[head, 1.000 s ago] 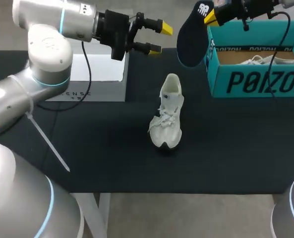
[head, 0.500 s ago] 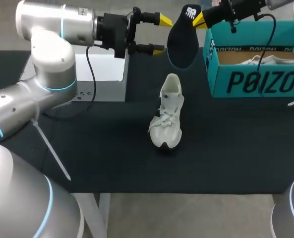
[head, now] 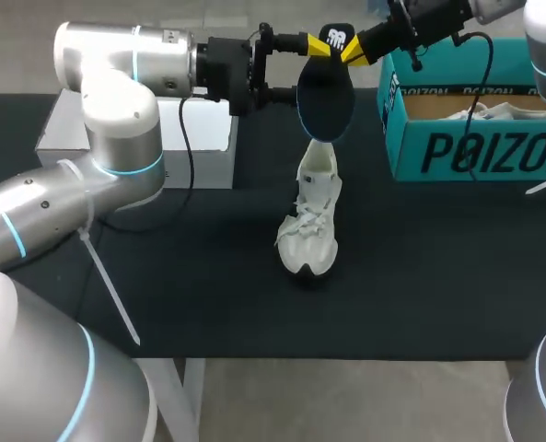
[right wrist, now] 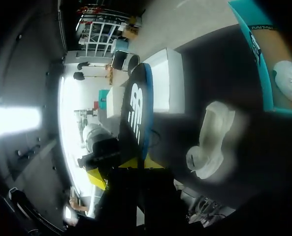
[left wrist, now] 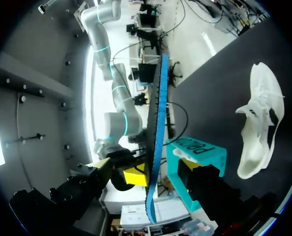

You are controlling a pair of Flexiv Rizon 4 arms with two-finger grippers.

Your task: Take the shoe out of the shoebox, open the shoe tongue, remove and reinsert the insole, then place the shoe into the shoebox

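Observation:
A dark insole [head: 325,97] with a blue edge hangs upright above the heel of the white shoe [head: 311,216], which lies on the black table. My right gripper [head: 351,51] is shut on the insole's top end. In the right wrist view the insole [right wrist: 136,113] rises from between the fingers of that gripper [right wrist: 141,162]. My left gripper [head: 302,69] is open, with one finger on each side of the insole and gaps showing. In the left wrist view the insole [left wrist: 155,132] stands edge-on between that gripper's [left wrist: 148,171] spread fingers, and the shoe [left wrist: 259,128] lies beyond.
The teal shoebox [head: 475,152] stands open at the back right with a second white shoe [head: 493,110] inside. A white box [head: 144,138] sits at the back left under my left arm. Bare black tabletop lies in front of the shoe.
My right gripper carried the insole left and down until it hung over the shoe's heel. My left gripper moved right until its fingers straddled the insole, and they narrowed slightly.

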